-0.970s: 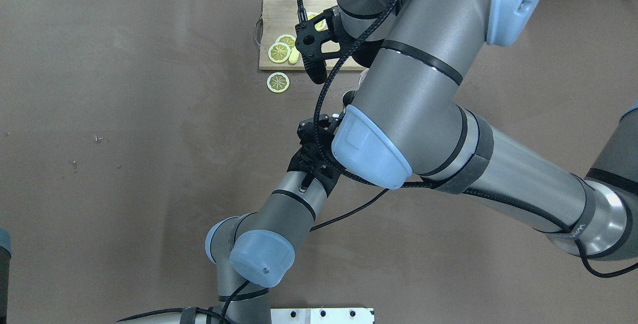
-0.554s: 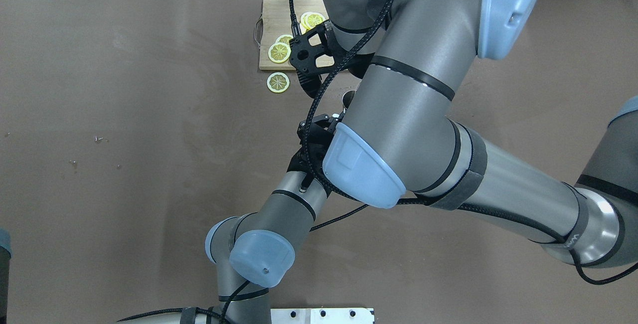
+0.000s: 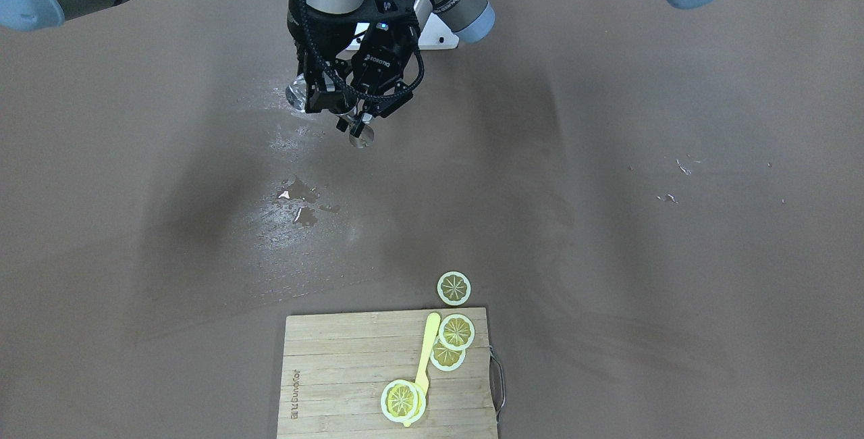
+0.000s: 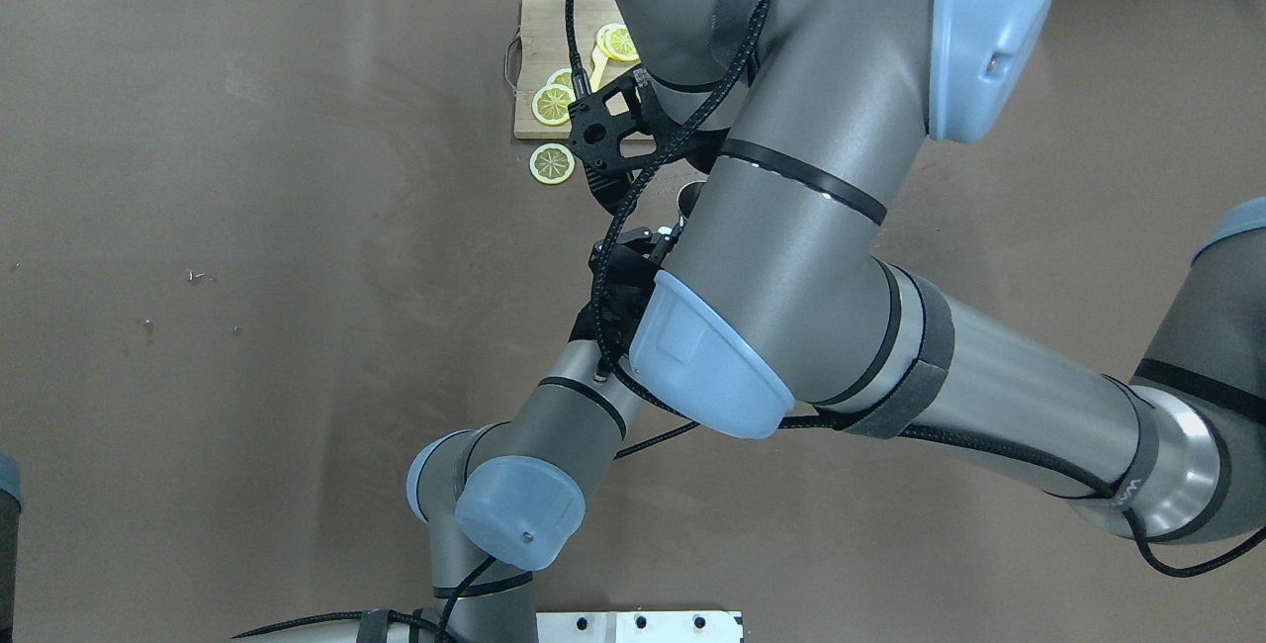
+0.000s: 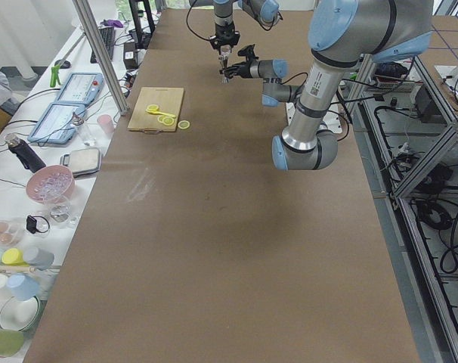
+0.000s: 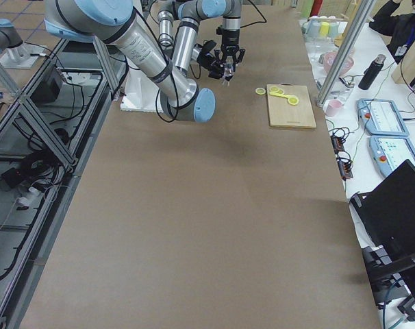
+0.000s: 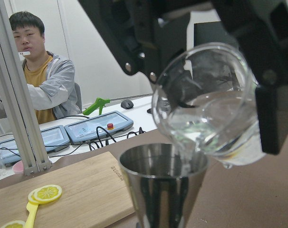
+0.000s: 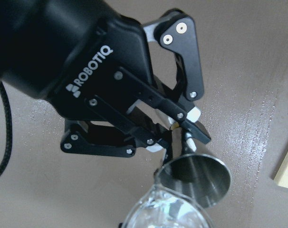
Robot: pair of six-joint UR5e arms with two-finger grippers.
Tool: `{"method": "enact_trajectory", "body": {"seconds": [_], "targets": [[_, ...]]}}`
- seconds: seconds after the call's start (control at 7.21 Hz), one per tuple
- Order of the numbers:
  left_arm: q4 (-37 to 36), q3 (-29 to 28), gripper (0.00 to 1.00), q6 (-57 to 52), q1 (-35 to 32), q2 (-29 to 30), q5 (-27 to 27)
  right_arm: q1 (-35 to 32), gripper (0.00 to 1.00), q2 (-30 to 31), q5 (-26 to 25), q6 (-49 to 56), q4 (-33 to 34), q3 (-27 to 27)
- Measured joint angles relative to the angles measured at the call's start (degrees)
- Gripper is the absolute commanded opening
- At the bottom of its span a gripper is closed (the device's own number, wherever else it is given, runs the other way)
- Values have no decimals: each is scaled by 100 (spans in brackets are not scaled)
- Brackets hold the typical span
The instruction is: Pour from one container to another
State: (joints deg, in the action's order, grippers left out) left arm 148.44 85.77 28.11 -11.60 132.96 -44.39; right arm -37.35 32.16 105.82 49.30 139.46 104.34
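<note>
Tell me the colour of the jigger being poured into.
The jigger is silver, shiny bare steel; it shows best in the left wrist view.

Even bright light, soft shadows, wet glare on the table (image 3: 607, 121).

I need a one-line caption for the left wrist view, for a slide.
Tilted glass tumbler pours clear liquid into the steel jigger beneath its lip.
</note>
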Motion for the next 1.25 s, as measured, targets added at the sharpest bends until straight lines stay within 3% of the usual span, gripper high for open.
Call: {"method": "enact_trajectory", "body": {"seconds": [0.55, 1.25], "targets": [[0, 0, 0, -7, 8, 4, 0, -140, 0, 154, 134, 207, -29, 182], [0, 3, 0, -9, 7, 8, 0, -766, 0, 946, 1076, 204, -326, 1044]]}}
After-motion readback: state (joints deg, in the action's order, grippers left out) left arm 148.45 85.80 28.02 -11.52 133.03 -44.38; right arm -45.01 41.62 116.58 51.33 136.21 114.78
